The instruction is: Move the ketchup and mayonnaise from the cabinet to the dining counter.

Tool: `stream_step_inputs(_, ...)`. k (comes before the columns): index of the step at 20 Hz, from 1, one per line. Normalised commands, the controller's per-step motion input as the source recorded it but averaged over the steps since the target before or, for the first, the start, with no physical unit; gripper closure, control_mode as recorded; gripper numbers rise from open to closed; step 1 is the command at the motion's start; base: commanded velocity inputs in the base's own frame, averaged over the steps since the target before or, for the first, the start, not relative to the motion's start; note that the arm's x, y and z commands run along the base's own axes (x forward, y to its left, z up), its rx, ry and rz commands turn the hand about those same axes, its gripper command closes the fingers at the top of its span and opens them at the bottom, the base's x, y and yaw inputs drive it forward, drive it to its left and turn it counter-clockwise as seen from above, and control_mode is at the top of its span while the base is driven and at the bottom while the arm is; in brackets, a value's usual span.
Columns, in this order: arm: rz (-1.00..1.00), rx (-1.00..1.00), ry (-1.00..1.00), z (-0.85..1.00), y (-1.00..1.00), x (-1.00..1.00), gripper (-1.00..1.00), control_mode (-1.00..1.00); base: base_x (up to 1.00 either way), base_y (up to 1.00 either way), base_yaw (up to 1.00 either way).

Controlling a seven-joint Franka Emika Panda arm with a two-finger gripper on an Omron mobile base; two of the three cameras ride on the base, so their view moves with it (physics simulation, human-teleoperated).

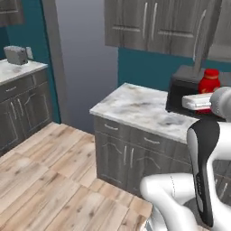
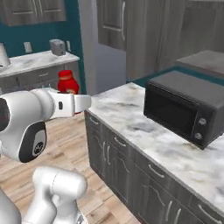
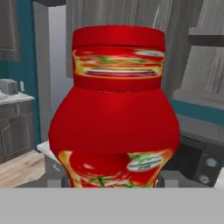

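Over the floor, short of the marble surface [image 1: 135,106] that carries the black microwave [image 2: 183,109], you have the ketchup [image 3: 114,109] raised in the air at the end of the arm. Your hand view looks straight at the bottle from very close: red cap on top, a band of label under it, a narrowed waist, then a wide red belly with a tomato picture low down. It stands upright in that view, and its base sits right where the fingertips rise, so the end effector [image 3: 114,183] is clamped on the ketchup, jaws held wide by the bottle's body; the fingers themselves are mostly hidden behind it.

From your left base camera the ketchup [image 1: 209,81] shows as a red bottle just behind the white wrist, in front of the microwave [image 1: 185,92] and below the grey wood-grain cabinet [image 1: 149,25] with its long silver handles. From your right base camera the ketchup [image 2: 68,83] pokes up behind the white forearm, off the near corner of the marble top and over the wooden floor [image 2: 70,144].

Farther back on the left, a second marble top [image 1: 18,70] bears a small grey toaster [image 1: 16,55] against the teal wall.
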Motion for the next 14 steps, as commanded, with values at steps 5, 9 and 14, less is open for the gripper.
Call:
stream_step_inputs(5, 0.00, 0.00, 0.00, 0.00, 0.00, 0.00, 1.00, 1.00, 0.00, 0.00, 1.00)
stream_step_inputs(9, 0.00, 0.00, 0.00, 0.00, 0.00, 0.00, 1.00, 1.00, -0.04, 0.00, 1.00)
stream_step_inputs(14, 0.00, 0.00, 0.00, 0.00, 0.00, 0.00, 1.00, 1.00, -0.06, 0.00, 1.00)
